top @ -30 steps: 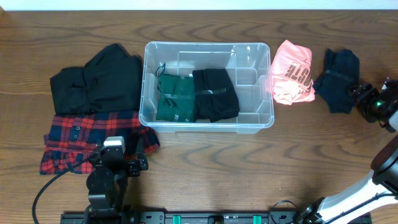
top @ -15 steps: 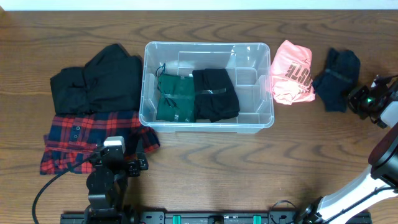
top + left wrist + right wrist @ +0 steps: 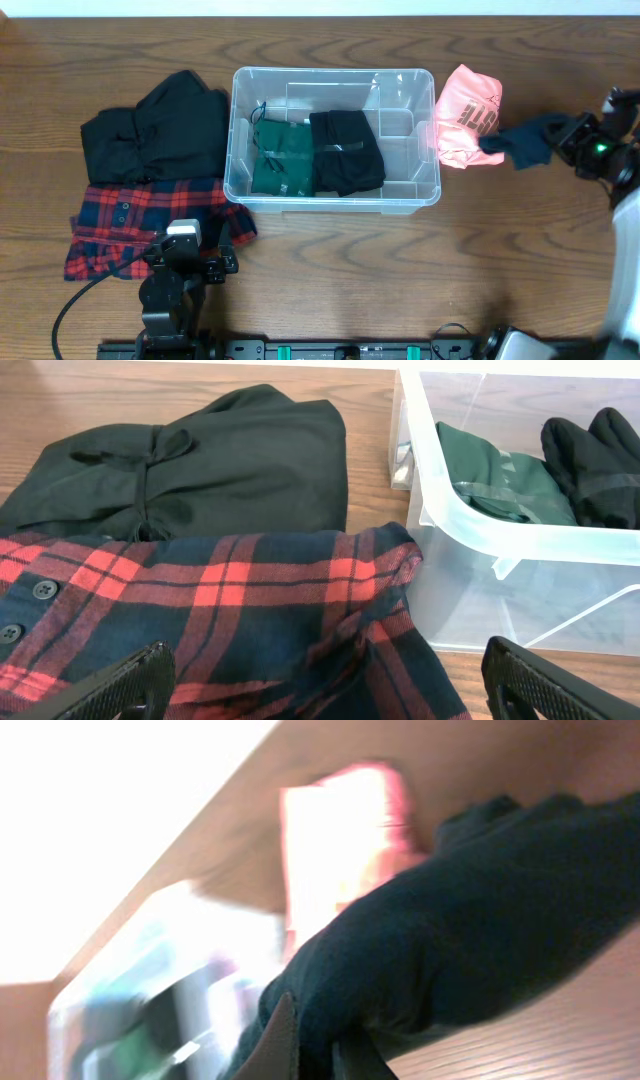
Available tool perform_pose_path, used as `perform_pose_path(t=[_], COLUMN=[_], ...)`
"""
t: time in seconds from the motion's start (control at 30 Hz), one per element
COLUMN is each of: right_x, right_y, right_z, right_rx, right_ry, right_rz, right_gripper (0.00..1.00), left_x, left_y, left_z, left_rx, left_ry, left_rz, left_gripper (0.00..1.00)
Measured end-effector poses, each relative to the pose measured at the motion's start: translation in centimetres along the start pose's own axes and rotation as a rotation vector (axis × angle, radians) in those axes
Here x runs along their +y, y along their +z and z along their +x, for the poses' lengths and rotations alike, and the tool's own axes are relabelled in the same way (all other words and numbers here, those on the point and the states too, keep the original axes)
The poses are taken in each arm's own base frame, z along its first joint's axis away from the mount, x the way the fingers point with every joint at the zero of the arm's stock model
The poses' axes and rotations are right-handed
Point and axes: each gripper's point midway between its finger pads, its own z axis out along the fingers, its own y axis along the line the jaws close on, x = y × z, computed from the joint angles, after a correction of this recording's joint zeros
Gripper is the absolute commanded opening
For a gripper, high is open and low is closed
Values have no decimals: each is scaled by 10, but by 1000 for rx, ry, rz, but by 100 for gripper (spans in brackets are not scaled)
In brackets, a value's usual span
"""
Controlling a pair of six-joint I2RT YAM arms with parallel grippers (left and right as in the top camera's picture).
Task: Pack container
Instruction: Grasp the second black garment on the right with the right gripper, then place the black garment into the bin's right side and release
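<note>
My right tool (image 3: 565, 142) is clenched on the dark blue garment (image 3: 520, 145) near the right edge of the tabletop; I should carry it high over the pink garment (image 3: 468, 115) and let go above the bare right end of the container (image 3: 330, 72), which sits mid-tabletop toward the far edge; my left tool (image 3: 190, 260) rests released by the near-left corner; I count one container and six garments: green garment (image 3: 282, 158) and black garment (image 3: 347, 150) packed, one held, one pink, plus a black top (image 3: 155, 130) and plaid shirt (image 3: 150, 215) toward the left edge.

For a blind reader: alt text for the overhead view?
Right gripper holds a navy garment beside a pink garment, right of the container holding a green garment and black garment. Black shirt and plaid shirt lie left.
</note>
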Motion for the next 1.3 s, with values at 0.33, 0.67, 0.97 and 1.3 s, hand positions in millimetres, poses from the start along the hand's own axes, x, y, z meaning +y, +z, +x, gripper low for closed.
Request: perform_pose_path(t=[0.33,0.67,0.97,1.3], right_x=[140,195,135,99], right_y=[-17,68,153,152], right_z=[82,118,162,195], right_rx=[125,219,413,541], right_ry=[-228,-294,-185,-194], right_rz=[-290,-424,-259,-124], right_gripper=[3,6,6,32], left_x=[0,0,0,0], left_y=[0,0,0,0], left_z=[0,0,0,0], left_rx=[0,0,0,0], left_ry=[0,0,0,0], left_rz=[0,0,0,0], left_gripper=[98,98,98,98])
